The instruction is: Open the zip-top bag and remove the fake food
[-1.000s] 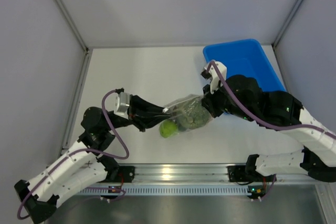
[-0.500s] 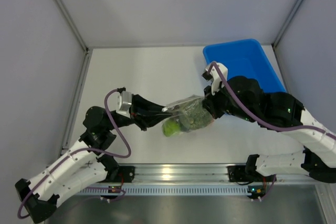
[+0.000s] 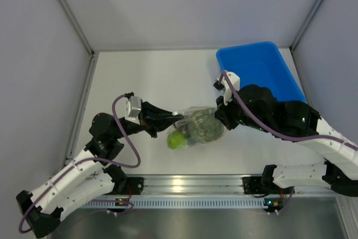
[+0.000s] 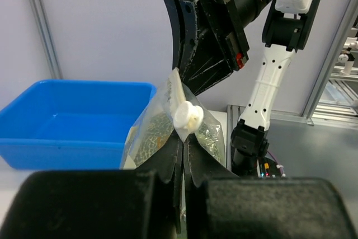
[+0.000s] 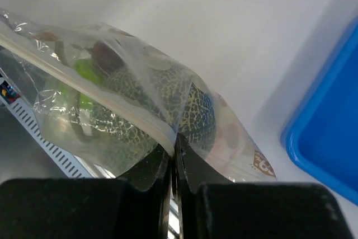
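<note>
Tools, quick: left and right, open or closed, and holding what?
Left tool: closed, pinching the top edge of the zip-top bag.
Right tool: closed, pinching the same bag's zip strip.

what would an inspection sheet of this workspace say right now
surface: white table, no spills seen
job's things: bag held between both grippers; melon and apple inside it; zip strip looks shut
clutter: blue bin at far right, nothing seen in it
grippers: left gripper shut on the bag's end by the white slider; right gripper shut on the bag's zip edge
cables: purple cable looped along each arm, clear of the bag
surroundings: grey walls, metal rail at near edge
</note>
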`<state>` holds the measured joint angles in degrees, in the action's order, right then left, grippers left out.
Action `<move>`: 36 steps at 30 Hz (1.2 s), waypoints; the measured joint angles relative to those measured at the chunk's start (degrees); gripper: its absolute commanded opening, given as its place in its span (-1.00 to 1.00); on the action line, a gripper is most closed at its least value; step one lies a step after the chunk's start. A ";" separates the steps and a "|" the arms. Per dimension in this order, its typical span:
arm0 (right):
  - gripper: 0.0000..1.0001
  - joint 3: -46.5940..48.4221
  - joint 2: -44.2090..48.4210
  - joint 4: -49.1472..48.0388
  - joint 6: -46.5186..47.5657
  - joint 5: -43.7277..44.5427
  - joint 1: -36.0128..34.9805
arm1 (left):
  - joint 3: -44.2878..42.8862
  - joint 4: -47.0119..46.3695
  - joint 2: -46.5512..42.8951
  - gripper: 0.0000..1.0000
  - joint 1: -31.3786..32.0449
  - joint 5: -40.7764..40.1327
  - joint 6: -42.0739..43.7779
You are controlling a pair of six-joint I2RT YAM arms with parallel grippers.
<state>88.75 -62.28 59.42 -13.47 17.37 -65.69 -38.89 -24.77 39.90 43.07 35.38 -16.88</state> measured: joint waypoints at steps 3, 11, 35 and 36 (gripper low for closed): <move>-0.79 -1.79 1.22 -0.09 1.09 -1.07 0.26 | -0.72 2.21 0.52 -1.00 0.00 -0.07 1.95; -0.45 -2.10 3.69 -1.86 6.45 -8.39 0.37 | -4.55 9.90 2.86 -1.00 0.00 1.16 6.27; -0.02 -7.58 4.20 -26.14 28.89 -32.65 0.52 | -7.19 17.31 8.55 -1.00 0.00 5.46 9.35; -0.03 -7.76 3.82 -26.38 29.53 -32.26 0.52 | -7.39 17.31 8.63 -1.00 0.00 5.73 9.33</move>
<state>80.99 -58.46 33.04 16.05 -14.90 -65.17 -46.28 -7.46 48.53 43.07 41.10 -7.55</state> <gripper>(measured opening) 0.494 0.014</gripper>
